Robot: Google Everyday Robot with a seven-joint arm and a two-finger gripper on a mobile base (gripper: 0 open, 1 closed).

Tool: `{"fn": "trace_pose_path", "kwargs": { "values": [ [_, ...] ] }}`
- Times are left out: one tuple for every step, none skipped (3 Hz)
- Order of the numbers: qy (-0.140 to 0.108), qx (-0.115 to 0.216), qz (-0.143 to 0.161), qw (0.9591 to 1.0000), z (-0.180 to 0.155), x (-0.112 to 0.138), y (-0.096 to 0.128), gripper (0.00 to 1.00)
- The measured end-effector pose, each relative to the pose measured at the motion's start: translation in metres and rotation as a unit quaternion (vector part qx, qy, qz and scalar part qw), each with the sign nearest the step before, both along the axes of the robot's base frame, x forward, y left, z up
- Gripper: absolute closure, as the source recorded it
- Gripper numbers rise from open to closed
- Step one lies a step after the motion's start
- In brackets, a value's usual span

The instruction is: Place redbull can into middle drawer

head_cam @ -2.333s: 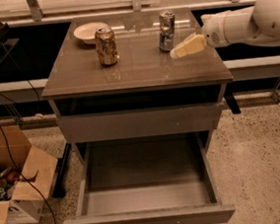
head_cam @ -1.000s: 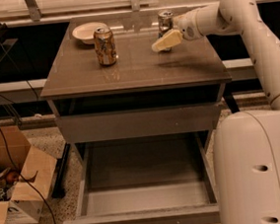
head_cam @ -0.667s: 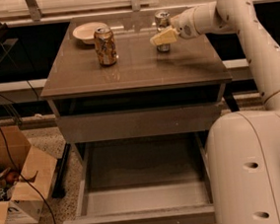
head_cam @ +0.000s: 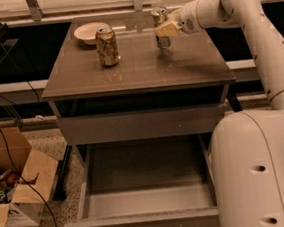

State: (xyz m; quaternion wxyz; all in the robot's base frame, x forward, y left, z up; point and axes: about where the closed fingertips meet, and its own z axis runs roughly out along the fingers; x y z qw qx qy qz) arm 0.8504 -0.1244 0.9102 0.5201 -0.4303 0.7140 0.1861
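The redbull can [head_cam: 159, 17], slim and silver with a shiny top, stands upright at the back right of the cabinet top [head_cam: 137, 68]. My gripper [head_cam: 166, 29] reaches in from the right and is at the can's middle, overlapping its front. The can's foot still rests on the top. The middle drawer [head_cam: 142, 225] is pulled out wide below, with its pale grey floor [head_cam: 142, 173] bare.
A wider gold-orange can [head_cam: 107, 46] stands at the back left, with a white bowl [head_cam: 90, 31] behind it. A closed grey drawer front [head_cam: 140, 123] sits above the open one. My white base [head_cam: 258, 169] is at the drawer's right. A cardboard box [head_cam: 16, 190] and cables are on the left.
My gripper has moved left from beside the redbull can until it is on the can's middle. The redbull can has shifted slightly left; the gold-orange can and the drawer have stayed in place.
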Motion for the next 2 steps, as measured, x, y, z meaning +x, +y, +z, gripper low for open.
{"fn": "trace_pose_path", "kwargs": {
  "values": [
    [-0.010, 0.000, 0.021, 0.9997, 0.021, -0.022, 0.011, 1.00],
    [-0.007, 0.003, 0.055, 0.9985, 0.031, -0.059, 0.032, 1.00]
  ]
}}
